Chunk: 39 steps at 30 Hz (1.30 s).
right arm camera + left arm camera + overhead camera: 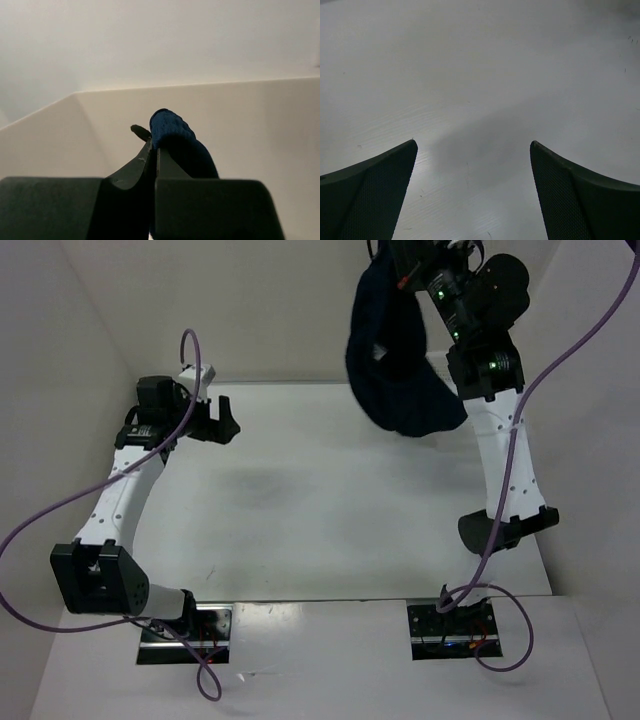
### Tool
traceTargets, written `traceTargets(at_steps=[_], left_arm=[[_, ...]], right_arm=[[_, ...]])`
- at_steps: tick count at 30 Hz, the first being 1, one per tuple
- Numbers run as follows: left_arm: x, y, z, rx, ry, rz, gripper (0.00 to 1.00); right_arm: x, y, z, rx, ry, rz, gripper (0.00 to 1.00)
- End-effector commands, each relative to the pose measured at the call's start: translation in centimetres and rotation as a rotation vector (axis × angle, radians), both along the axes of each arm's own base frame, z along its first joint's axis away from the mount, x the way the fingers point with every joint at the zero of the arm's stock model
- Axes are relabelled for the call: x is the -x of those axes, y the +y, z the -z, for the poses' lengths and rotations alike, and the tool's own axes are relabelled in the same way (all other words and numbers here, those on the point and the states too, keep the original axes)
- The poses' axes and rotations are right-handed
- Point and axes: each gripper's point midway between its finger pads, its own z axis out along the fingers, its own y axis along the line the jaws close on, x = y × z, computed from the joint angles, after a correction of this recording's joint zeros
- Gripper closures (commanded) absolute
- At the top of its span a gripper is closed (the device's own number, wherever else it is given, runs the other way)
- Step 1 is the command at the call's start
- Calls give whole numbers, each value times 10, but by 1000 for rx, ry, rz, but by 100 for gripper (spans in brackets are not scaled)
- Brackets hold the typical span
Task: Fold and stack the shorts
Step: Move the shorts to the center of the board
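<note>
The dark navy shorts [395, 350] hang bunched in the air at the back right, above the table's far edge. My right gripper [400, 260] is raised high at the top of the view and is shut on the shorts. In the right wrist view its jaws are pressed together with a fold of navy cloth [172, 131] pinched between the tips [154, 150]. My left gripper [226, 426] is open and empty at the back left, well above the bare table. Its fingers [380, 190] stand wide apart.
The white table [320, 510] is enclosed by white walls [90, 350] at the back and both sides. Purple cables [190, 370] loop from both arms. The right arm's links [505, 470] stand along the table's right side.
</note>
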Motion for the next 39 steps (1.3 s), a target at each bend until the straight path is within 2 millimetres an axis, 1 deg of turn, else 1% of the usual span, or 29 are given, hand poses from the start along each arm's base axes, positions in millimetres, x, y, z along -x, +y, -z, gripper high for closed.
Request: traceTargets(at_steps=[1, 2, 3, 4, 5, 6, 7, 8, 9, 10, 11, 13, 14, 18, 19, 21, 23, 25, 26, 27, 29, 30, 32, 33, 34, 35, 37, 38, 39], left_arm=[[-6, 6, -24, -14, -113, -22, 0], [-6, 8, -28, -22, -123, -35, 0], [-4, 10, -27, -28, -128, -46, 0], [-3, 10, -22, -28, -117, -46, 0], [-2, 12, -26, -32, -129, -54, 0], [1, 12, -26, -32, -129, -54, 0], [2, 13, -19, -37, -114, -62, 0], [7, 13, -16, -37, -103, -62, 0], [9, 13, -15, -37, -102, -62, 0], [10, 15, -9, -43, -89, -71, 0], [13, 15, -7, -43, -88, -71, 0], [19, 18, 14, -55, -36, -85, 0], [21, 18, 20, -55, -22, -85, 0], [22, 30, 44, -85, 31, -133, 0], [22, 32, 63, -95, 85, -140, 0], [18, 42, 74, -102, 134, -168, 0], [14, 47, 89, -91, 186, -170, 0], [6, 54, 96, -89, 198, -188, 0], [2, 58, 94, -81, 195, -193, 0], [-6, 62, 87, -80, 179, -203, 0], [-17, 68, 97, -70, 214, -206, 0], [-21, 78, 112, -67, 267, -226, 0], [-37, 89, 106, -44, 267, -238, 0], [-42, 92, 121, -9, 313, -224, 0], [-39, 107, 125, 26, 361, -245, 0], [-53, 113, 108, 49, 331, -239, 0], [-58, 112, 114, 84, 355, -218, 0], [-60, 113, 113, 83, 346, -218, 0], [-65, 110, 124, 62, 354, -220, 0]], right_arm=[[38, 21, -32, -60, -100, -119, 100], [20, 28, -2, -40, -27, -119, 100], [21, 31, 4, -44, -12, -117, 100], [3, 38, 43, -28, 78, -119, 100], [-3, 37, 60, -10, 108, -102, 99], [-12, 34, 81, 3, 151, -65, 91], [-24, 29, 116, 28, 217, -39, 84], [-33, 24, 139, 38, 264, -17, 74], [-39, 8, 154, 43, 295, 17, 39], [-49, 2, 189, 44, 368, 33, 28], [-49, -6, 198, 46, 386, 48, 24], [-57, -19, 231, 56, 452, 88, 20], [-56, -19, 242, 64, 483, 89, 20], [-61, 1, 323, 51, 684, -6, 20], [-55, 15, 340, 55, 730, -66, 24], [-51, 36, 379, 45, 829, -120, 28], [-48, 56, 408, 55, 896, -166, 34], [-45, 69, 430, 72, 933, -195, 35], [-42, 80, 440, 75, 957, -211, 35], [-44, 82, 459, 83, 995, -217, 37], [-46, 93, 468, 79, 1011, -240, 39], [-45, 100, 487, 81, 1053, -245, 39], [-48, 106, 493, 88, 1060, -252, 41], [-51, 106, 497, 89, 1062, -239, 41], [-53, 111, 501, 105, 1061, -239, 41], [-56, 110, 498, 117, 1043, -231, 41], [-56, 112, 514, 139, 1063, -214, 41], [-58, 111, 512, 130, 1066, -200, 41], [-58, 112, 519, 124, 1084, -197, 41]])
